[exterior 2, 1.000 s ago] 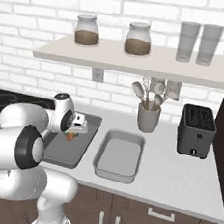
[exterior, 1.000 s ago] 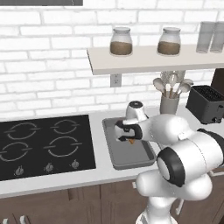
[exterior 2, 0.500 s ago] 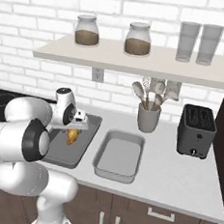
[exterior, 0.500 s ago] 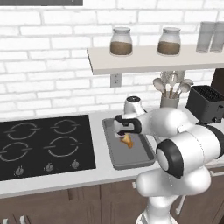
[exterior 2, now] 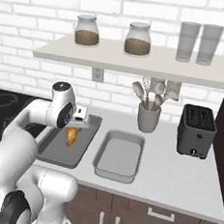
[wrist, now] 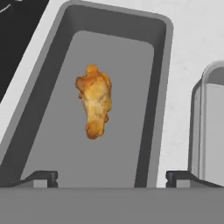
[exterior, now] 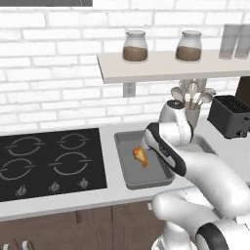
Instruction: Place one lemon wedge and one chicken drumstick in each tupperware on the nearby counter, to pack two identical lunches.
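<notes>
A golden-orange chicken drumstick (wrist: 95,105) lies loose on the floor of the darker tupperware (wrist: 148,109), thick end toward the far rim. My gripper (wrist: 111,177) hangs open above the tray's near end, with both fingertips clear of the meat. From the bases, the drumstick (exterior: 140,155) (exterior 2: 72,136) rests in the darker tupperware (exterior: 120,161) (exterior 2: 56,160) beside the hob, with the gripper (exterior 2: 79,124) just over it. The lighter tupperware (exterior 2: 100,154) (wrist: 211,109) stands empty to the right on the counter (exterior 2: 175,180). The lemon wedge is out of view.
A black hob (exterior: 49,161) is set into the counter left of the trays. Behind the lighter tray stands a utensil crock (exterior 2: 148,116), and a black toaster (exterior 2: 195,129) stands to its right. A wall shelf (exterior 2: 138,60) above holds jars and glasses.
The gripper has opened and let go of the drumstick, which now lies in the darker tupperware. The hand has lifted slightly away from it.
</notes>
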{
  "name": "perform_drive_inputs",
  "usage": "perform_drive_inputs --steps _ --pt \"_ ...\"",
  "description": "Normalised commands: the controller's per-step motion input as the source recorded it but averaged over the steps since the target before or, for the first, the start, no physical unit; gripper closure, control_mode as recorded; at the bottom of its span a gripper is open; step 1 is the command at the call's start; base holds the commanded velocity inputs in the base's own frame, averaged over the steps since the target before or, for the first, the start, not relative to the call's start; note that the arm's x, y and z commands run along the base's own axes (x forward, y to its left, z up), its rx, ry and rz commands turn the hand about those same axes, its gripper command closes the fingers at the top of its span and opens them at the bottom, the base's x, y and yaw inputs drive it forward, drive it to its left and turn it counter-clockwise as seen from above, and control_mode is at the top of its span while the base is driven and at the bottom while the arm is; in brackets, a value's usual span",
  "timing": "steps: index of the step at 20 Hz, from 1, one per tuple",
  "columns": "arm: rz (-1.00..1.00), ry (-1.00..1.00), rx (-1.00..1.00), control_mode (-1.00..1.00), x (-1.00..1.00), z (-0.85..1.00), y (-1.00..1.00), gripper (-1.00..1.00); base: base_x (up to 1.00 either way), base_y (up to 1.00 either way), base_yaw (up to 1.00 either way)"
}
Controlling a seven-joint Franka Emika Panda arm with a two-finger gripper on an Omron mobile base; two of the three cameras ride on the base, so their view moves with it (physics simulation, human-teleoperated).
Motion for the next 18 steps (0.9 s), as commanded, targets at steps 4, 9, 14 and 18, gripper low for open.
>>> perform_drive_inputs --steps 4,9,14,18 --pt "0.00 -0.25 0.03 -1.00 -1.00 0.93 -0.41 -1.00 0.00 0.00 0.00" --pt "0.00 -0.10 0.00 -1.00 -1.00 0.61 -0.18 -1.00 0.00 0.00 0.00" --pt "0.00 0.03 -0.01 1.00 -0.80 0.43 -0.13 -1.00 -0.20 -0.06 0.00" --pt "0.00 0.00 0.00 1.00 0.00 0.00 0.00 -1.00 -1.00 -0.41 0.00"
